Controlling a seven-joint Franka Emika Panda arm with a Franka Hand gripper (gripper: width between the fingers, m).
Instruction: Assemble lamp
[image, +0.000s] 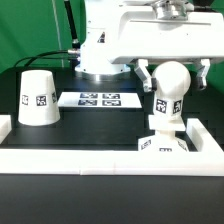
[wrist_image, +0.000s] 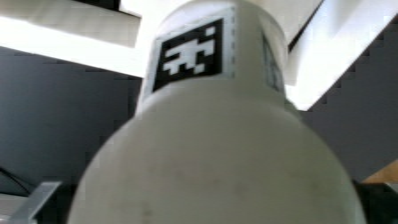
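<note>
Bulb (image: 172, 88) stands upright on base (image: 170, 141) at the exterior view's right of the surface (image: 100, 125), fingers (image: 147, 78) open either side of its round head, not gripping; judged light, rigid, smooth plastic, slip-prone on the curve, so grip tagged neck

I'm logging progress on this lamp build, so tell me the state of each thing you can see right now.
Bulb: upright on the base, its head between the claw's fingers.
Base: flat on the table, carrying the bulb.
Shade: standing apart on its wide end, not fitted.
Claw: astride the bulb's head; it is not gripping.
Marker board: lying flat.
</note>
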